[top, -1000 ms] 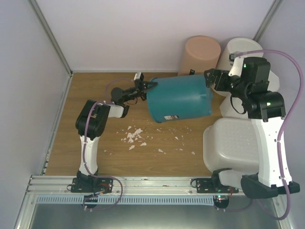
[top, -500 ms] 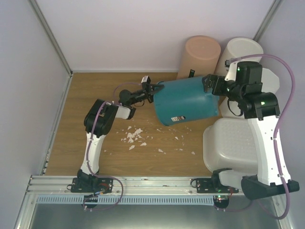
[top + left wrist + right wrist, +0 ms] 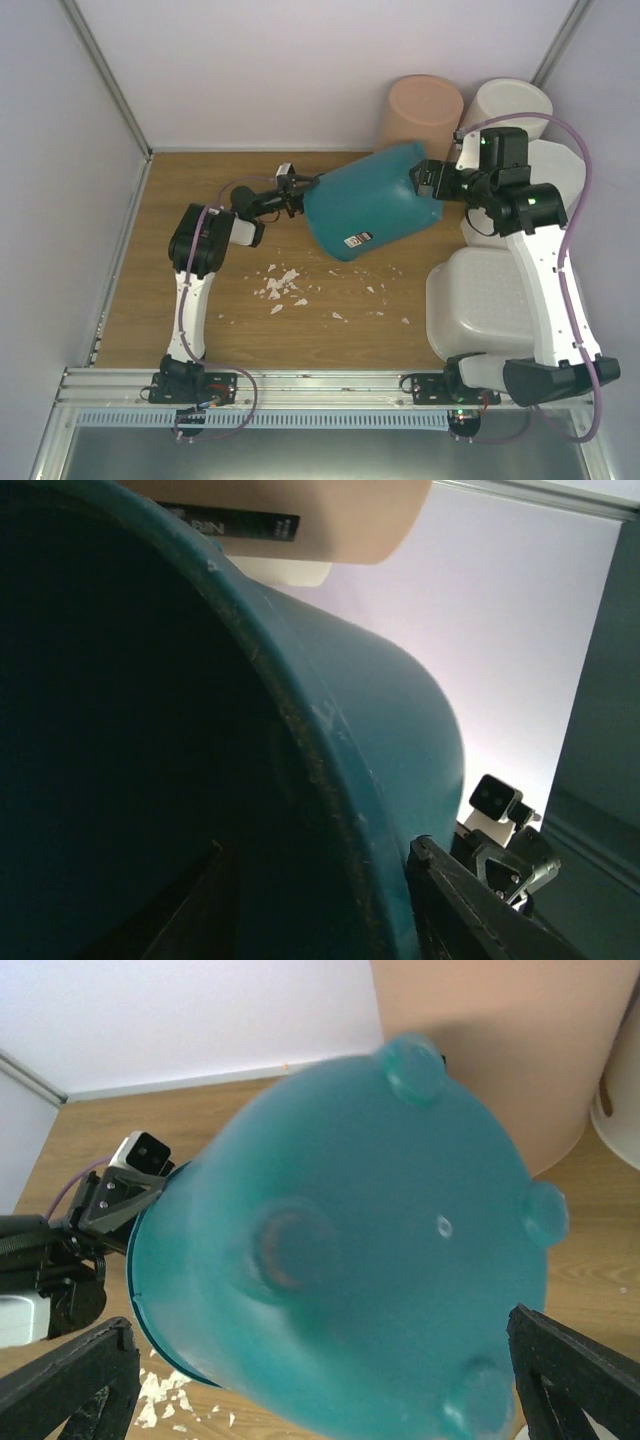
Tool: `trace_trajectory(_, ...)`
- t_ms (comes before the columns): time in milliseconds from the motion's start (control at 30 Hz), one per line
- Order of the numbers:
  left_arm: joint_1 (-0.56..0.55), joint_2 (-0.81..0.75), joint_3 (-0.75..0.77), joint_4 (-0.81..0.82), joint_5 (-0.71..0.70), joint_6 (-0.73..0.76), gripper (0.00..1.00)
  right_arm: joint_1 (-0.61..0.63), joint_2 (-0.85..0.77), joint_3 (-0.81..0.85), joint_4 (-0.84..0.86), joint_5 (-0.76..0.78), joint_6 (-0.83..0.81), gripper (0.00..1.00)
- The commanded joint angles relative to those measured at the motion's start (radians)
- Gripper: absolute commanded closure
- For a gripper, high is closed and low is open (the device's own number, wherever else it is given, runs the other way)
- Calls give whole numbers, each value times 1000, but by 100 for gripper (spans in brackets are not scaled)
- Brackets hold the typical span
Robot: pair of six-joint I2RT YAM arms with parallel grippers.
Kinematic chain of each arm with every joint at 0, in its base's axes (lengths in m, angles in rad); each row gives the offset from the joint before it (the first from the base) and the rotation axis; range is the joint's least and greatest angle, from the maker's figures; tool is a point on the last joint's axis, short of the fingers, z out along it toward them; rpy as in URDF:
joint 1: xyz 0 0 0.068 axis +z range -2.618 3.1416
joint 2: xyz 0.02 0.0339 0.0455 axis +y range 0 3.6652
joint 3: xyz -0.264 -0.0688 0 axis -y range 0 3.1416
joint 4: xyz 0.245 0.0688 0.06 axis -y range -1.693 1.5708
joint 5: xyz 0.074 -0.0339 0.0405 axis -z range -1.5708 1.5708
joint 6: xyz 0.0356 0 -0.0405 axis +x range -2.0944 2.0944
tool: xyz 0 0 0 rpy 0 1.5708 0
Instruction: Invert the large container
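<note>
A teal round bin lies tipped on its side above the wooden floor, mouth toward the left, base toward the right. My left gripper is opening at its rim, one finger inside and one outside. My right gripper is open, with its fingers spread wide on either side of the bin's footed base, close against it. The wide white rectangular tub sits at the near right, partly under my right arm, untouched by either gripper.
A tall peach bin and a tall round white bin stand at the back right; another white bin is behind my right arm. White scraps litter the floor. Walls enclose the left, back and right sides.
The teal bin has swung, and its base has turned toward the back. My left gripper has shifted left with the rim. My right gripper has moved down and slightly left along the base.
</note>
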Motion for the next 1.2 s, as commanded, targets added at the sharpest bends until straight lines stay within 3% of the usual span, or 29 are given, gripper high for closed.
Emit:
trace_trajectory(0,43,42,-23,324,154,-101,53,-5,29,-15,25,-60,-17,0)
trace_trajectory(333,64,79,-12,322,375,-51,40,-5,46,-19,39,-106,-17,0)
trace_trajectory(667,37,156,-69,321,531,-106,40,-1,51,-53,65,-189,-4,0)
trace_trajectory(867,7,181,-65,311,552,-107,40,5,25,-54,66,-269,-5,0)
trace_trajectory(1167,11,162,8,300,536,-78,41,81,-24,-31,312,-645,46,0)
